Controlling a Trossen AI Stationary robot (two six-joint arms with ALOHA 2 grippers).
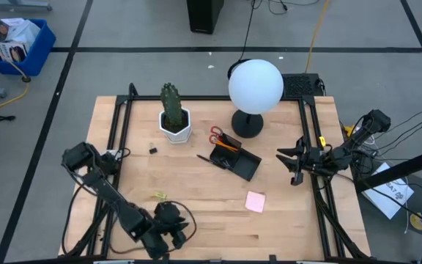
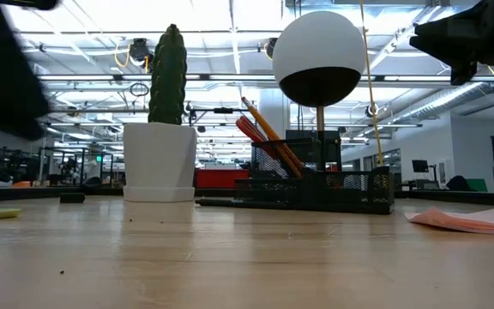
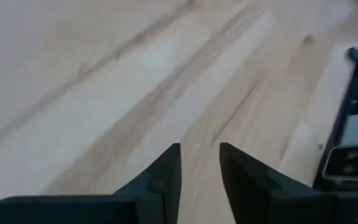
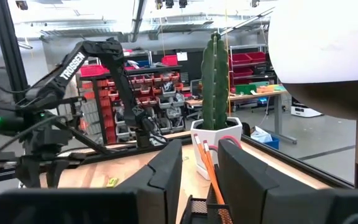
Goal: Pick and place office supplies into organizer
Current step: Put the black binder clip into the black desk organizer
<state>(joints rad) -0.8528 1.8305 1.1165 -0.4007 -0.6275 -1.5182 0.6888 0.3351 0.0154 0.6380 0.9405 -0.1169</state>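
Observation:
The black organizer [image 1: 237, 159] stands mid-table and holds red-handled scissors [image 1: 216, 136] and orange pencils [image 2: 268, 137] upright. A black pen [image 1: 204, 158] lies on the table against the organizer's left side. The pink sticky-note pad [image 1: 255, 202], a small yellow piece [image 1: 159, 195] and a tiny black clip [image 1: 152, 150] lie flat on the wood. My left gripper [image 3: 199, 146] is open over bare wood at the near edge [image 1: 178, 229], with nothing between its fingers. My right gripper [image 4: 199, 149] is open and held level above the table's right side [image 1: 290, 161], pointing at the organizer.
A cactus in a white hexagonal pot [image 1: 174, 121] stands back left of the organizer. A lamp with a white globe [image 1: 255, 86] stands behind it. Black frame rails [image 1: 119, 125] run along the table's left and right sides. Bare wood lies between the yellow piece and the pink pad.

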